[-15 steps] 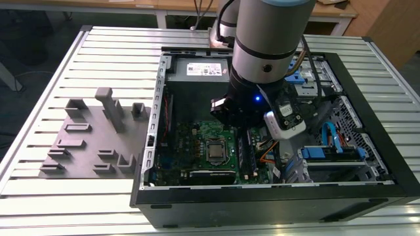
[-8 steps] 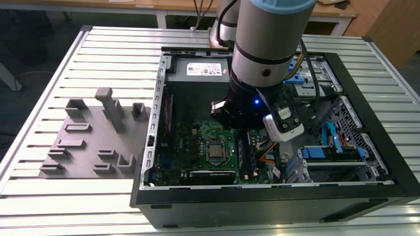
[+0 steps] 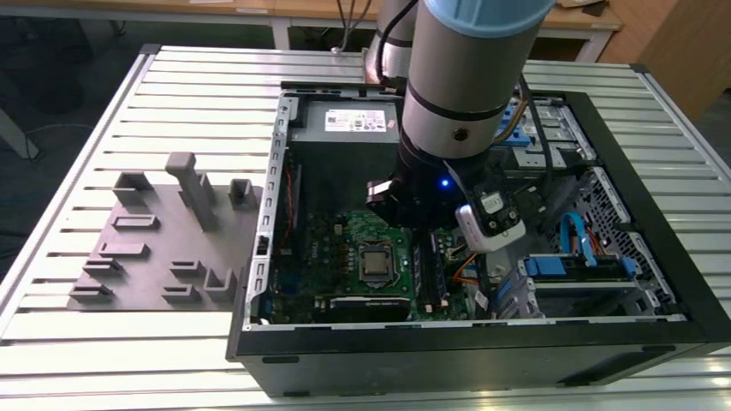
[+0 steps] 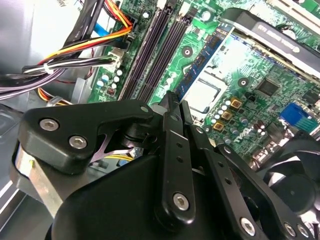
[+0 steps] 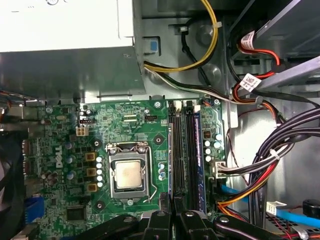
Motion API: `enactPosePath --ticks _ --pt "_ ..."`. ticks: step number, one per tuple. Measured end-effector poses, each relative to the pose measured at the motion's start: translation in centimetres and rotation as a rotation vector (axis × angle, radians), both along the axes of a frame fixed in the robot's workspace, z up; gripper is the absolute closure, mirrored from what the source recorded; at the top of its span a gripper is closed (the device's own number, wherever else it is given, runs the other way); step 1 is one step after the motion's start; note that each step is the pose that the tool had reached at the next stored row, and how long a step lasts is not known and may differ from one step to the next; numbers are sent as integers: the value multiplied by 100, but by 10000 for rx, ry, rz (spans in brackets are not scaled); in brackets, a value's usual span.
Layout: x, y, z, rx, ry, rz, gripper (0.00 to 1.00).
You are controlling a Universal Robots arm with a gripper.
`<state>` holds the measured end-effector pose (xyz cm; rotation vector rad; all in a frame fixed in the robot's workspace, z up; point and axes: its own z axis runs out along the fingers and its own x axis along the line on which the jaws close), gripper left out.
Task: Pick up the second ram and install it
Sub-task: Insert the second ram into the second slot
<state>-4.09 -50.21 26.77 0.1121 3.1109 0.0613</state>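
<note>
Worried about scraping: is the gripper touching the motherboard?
No: in the second wrist view the gripper overlaps the motherboard, but its fingers are some way above the board.

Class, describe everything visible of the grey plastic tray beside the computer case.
The grey plastic tray looks matte, a flat slab with upright blocks of differing heights and low slotted ones. It lies flat on the slatted metal table, at the exterior view's left of the open black computer case.

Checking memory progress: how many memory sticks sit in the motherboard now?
1: a blue memory stick stands in a slot next to the empty dark slots; another may be hidden.
</note>
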Motion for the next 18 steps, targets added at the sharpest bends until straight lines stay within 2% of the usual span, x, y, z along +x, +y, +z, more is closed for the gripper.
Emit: enactPosePath --ticks 4,8,11,18 --pt "22 30 -51 0 2 0 86" --pt "58 101 -110 0 8 0 86" --pt "92 129 -165 3 20 2 86" --pt "95 131 -235 1 23 1 86"
